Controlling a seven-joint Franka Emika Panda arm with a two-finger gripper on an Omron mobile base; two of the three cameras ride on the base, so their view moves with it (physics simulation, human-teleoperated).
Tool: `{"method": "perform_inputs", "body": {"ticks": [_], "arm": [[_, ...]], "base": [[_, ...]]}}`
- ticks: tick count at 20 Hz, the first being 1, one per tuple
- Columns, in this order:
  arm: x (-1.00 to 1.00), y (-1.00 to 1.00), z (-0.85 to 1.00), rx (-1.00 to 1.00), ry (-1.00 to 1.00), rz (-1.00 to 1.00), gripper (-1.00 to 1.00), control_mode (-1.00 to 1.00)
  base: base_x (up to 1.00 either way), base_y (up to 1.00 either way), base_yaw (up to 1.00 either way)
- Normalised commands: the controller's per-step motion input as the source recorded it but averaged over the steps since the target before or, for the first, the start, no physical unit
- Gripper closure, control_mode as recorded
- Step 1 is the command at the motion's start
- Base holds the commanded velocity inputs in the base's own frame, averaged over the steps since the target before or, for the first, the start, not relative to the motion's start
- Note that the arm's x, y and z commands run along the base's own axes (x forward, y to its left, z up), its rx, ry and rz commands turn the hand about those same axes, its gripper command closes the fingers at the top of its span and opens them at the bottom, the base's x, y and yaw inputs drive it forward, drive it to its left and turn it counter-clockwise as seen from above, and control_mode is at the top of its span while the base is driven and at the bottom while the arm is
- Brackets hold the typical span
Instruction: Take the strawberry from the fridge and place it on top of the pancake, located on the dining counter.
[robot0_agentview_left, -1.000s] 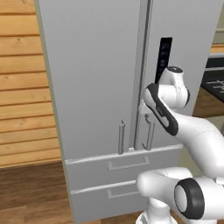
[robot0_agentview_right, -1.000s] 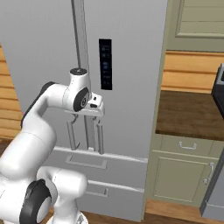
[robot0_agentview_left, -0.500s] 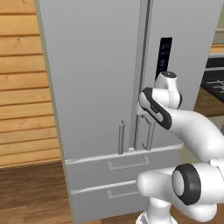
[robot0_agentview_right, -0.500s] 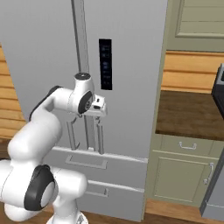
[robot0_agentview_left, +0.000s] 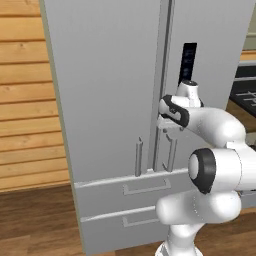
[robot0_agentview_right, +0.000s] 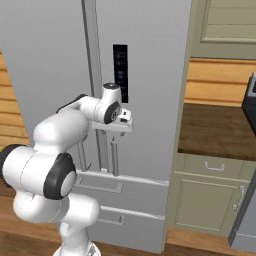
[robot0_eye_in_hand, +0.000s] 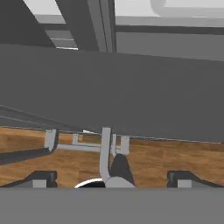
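The fridge (robot0_agentview_left: 100, 100) stands before me with both doors shut, so the strawberry is hidden. My gripper (robot0_agentview_left: 168, 131) is at the seam between the doors, just above the top of the right door's vertical bar handle (robot0_agentview_left: 172, 152). In the right base view the gripper (robot0_agentview_right: 118, 130) sits directly over that handle (robot0_agentview_right: 114, 156). Looking down the door front in the hand view, the fingertips (robot0_eye_in_hand: 42, 176) stand wide apart and the handle bar (robot0_eye_in_hand: 105, 153) rises between them; the gripper (robot0_eye_in_hand: 112, 178) is open and holds nothing. The pancake and the dining counter are out of view.
Two drawers (robot0_agentview_left: 131, 189) lie under the fridge doors. A wood-plank wall (robot0_agentview_left: 25, 100) is left of the fridge. To its right are a green base cabinet (robot0_agentview_right: 210, 195) with a dark top, an upper cabinet (robot0_agentview_right: 225, 25) and a dark appliance (robot0_agentview_right: 250, 100).
The hand has moved closer to the fridge front and slightly down, over the right door's handle. The arm's elbow has swung forward and higher. The jaws have stayed open.
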Motion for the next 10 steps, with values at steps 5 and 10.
{"method": "perform_inputs", "body": {"ticks": [5, 10], "arm": [[0.2, 0.0, -0.33, 0.0, 0.0, 0.08, -1.0, -1.0], [0.0, 0.0, -0.51, 0.0, -0.08, 0.05, -1.0, -1.0]], "base": [[0.0, 0.0, 0.0], [0.0, 0.0, 0.0]]}}
